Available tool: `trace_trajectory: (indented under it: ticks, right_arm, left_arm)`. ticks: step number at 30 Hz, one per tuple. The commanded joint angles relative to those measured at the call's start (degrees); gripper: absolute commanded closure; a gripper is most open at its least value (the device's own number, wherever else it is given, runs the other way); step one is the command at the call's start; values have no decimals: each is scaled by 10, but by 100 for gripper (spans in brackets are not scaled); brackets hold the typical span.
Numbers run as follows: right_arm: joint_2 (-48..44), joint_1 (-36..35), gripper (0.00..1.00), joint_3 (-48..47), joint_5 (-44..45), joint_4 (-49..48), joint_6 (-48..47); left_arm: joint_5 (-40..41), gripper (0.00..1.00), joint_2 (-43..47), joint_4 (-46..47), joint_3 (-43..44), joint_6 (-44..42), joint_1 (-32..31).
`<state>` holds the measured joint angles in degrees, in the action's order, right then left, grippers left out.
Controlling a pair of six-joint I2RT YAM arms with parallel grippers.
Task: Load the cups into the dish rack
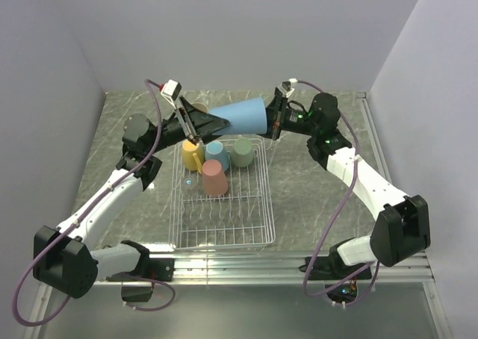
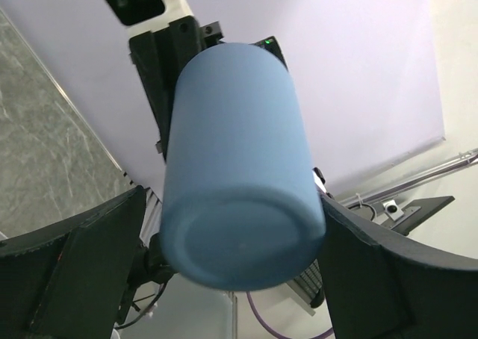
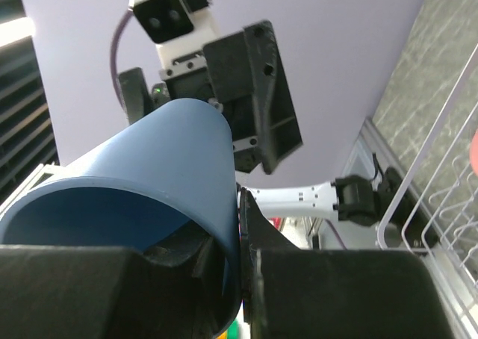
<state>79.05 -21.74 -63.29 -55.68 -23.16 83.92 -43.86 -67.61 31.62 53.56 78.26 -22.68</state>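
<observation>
A blue cup [image 1: 240, 116] hangs on its side in the air over the far end of the white wire dish rack [image 1: 263, 204]. My right gripper [image 1: 273, 122] is shut on its rim, one finger inside and one outside, as the right wrist view [image 3: 243, 238] shows with the cup [image 3: 149, 160]. My left gripper [image 1: 203, 122] is open around the cup's base [image 2: 239, 249]; a gap shows at its left finger [image 2: 89, 272]. In the rack stand a yellow mug [image 1: 193, 155], a light-blue mug [image 1: 215, 151], a green cup [image 1: 243, 154] and a salmon-pink cup [image 1: 215, 179]. A beige cup [image 1: 199, 107] peeks out behind the left gripper.
The rack's wire rim [image 3: 437, 171] shows at the right of the right wrist view. Grey walls close the marble table [image 1: 314, 182] at the back and both sides. A metal rail [image 1: 299, 260] runs along the near edge.
</observation>
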Motion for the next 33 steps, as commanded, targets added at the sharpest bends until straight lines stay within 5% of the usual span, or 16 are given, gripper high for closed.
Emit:
trace_trajectory:
  ticks: [1,4,11,14,15,18,22,25,27,33]
  right_arm:
    - [3,-12,100,-4,-22,-13,-14]
    - [9,-16,100,7,-26,-7,-22]
    - [14,-16,100,16,-17,-8,-26]
    - [16,-17,100,12,-14,16,-38]
    - [19,-16,66,-1,-14,42,-52]
    - [12,3,14,-37,4,191,-145]
    - [7,93,12,-95,68,494,-340]
    - [1,203,12,-97,113,632,-429]
    - [-17,239,12,-87,199,667,-448]
    - [-64,244,13,2,174,631,-422]
  left_arm:
    - [11,5,27,48,-13,10,1]
    - [16,12,32,30,-10,-1,1]
    - [22,82,35,-15,0,-28,1]
    - [22,96,35,-23,0,-29,1]
    - [20,98,35,-30,1,-33,1]
    - [23,100,34,-77,28,-61,1]
    - [47,100,18,-245,108,-152,1]
    - [90,100,-4,-418,186,-255,-2]
    - [118,100,-16,-519,225,-318,-4]
    - [280,100,-104,-719,319,-436,-77]
